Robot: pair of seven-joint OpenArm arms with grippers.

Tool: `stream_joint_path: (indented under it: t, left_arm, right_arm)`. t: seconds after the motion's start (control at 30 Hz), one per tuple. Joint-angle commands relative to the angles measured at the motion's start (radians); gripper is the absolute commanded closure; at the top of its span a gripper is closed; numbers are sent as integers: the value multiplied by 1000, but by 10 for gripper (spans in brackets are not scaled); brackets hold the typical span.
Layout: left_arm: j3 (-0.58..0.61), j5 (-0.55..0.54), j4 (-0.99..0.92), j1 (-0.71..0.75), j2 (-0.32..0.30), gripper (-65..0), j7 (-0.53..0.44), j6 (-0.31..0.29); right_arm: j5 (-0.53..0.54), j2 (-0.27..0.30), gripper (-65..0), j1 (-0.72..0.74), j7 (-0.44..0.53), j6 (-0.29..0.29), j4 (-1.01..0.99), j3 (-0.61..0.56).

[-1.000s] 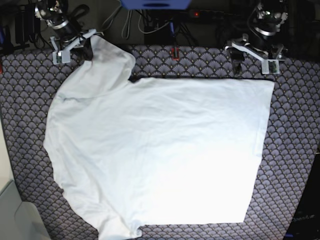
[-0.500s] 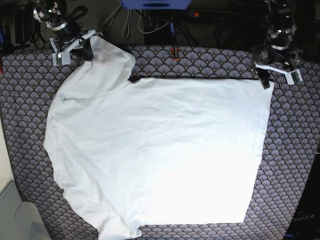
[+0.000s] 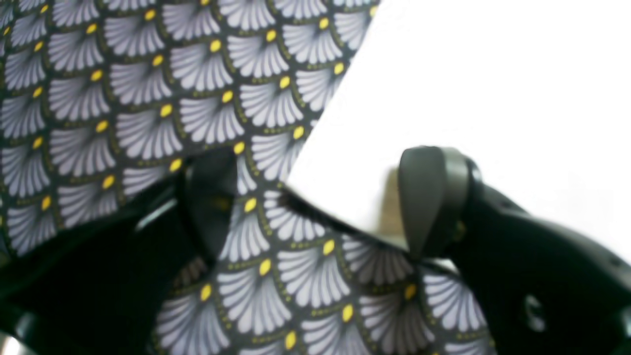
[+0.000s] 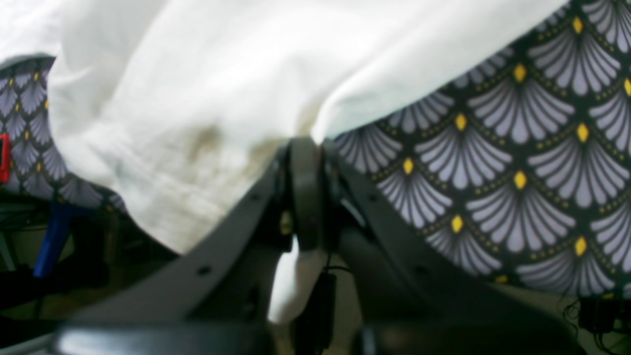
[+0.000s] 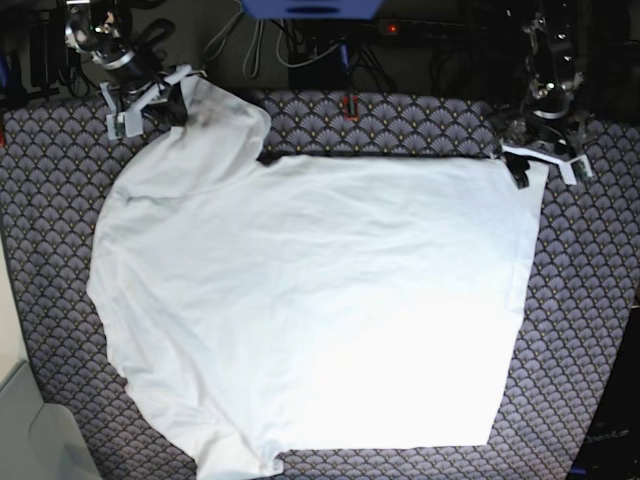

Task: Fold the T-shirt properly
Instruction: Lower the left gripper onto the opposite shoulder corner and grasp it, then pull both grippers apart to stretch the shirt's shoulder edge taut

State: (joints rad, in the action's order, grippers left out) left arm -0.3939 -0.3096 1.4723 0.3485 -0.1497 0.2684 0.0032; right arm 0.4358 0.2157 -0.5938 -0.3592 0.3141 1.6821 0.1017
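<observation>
The white T-shirt (image 5: pixel 320 300) lies spread flat on the fan-patterned tablecloth (image 5: pixel 420 125). My right gripper (image 5: pixel 150 100) is at the back left, shut on the shirt's sleeve. In the right wrist view the shut gripper (image 4: pixel 305 187) pinches the white cloth (image 4: pixel 197 74), and a bit of cloth hangs below the jaws. My left gripper (image 5: pixel 537 168) is at the shirt's back right corner. In the left wrist view it (image 3: pixel 320 202) is open, with the shirt's corner (image 3: pixel 493 74) between the two fingers, close to the cloth.
Cables and a power strip (image 5: pixel 410 28) run along the back edge behind the table. A small red object (image 5: pixel 349 105) sits at the back middle. A pale bin (image 5: pixel 30 430) stands at the front left corner.
My left gripper has moved from above the tablecloth behind the shirt down to the shirt's back right corner. My right gripper has stayed shut on the sleeve, shifting only slightly.
</observation>
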Motion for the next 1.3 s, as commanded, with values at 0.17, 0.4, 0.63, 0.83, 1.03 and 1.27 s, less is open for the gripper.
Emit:
stream_joint_path:
  t: [0.17, 0.4, 0.63, 0.83, 1.03, 1.27]
  left_arm:
    - [19, -4, 9, -16, 0, -494, -8, -9]
    - [46, -4, -17, -16, -3, -364, -8, -9]
    - [43, -4, -17, -13, -3, -93, -8, -9]
    - [39, -4, -3, -15, -12, -9, 118, -9]
    - [-27, -4, 83, -35, -18, -4, 311, -9]
    - [-30, -4, 182, 51, -26, -4, 315, -9]
  right_arm:
    - [-9, 4, 0, -12, -47, -2, 2, 0]
    - [-9, 4, 0, -12, -47, -2, 2, 0]
    - [-9, 12, 0, -12, -47, -2, 6, 0]
    - [-5, 41, 0, -12, -37, -2, 13, 5]
    - [-4, 57, 0, -45, 21, 0, 75, 5]
    - [-4, 57, 0, -96, 68, 0, 132, 7]
